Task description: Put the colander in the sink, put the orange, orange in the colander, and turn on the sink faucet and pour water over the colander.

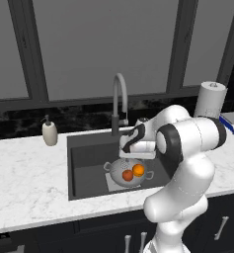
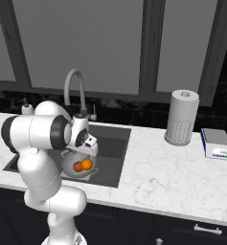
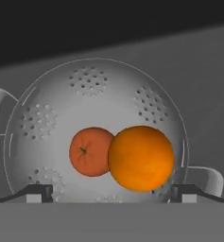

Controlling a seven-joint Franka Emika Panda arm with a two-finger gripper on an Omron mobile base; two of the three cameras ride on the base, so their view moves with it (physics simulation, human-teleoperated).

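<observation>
Gripper hangs directly above the colander, fingers spread wide, grasping nothing. Inside the bowl, the brighter orange touches the darker orange. Colander rests on the sink floor. Beyond, the faucet arches at the tabletop rear edge.

No readable text, label, brand or number shows on anything.

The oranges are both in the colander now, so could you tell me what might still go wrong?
The gripper hangs just above the oranges, so lifting off carelessly could knock them or tip the colander. The faucet stands right behind the arm, so swinging to its lever could bump the spout. Whether the spout is aimed over the colander is unclear.
</observation>
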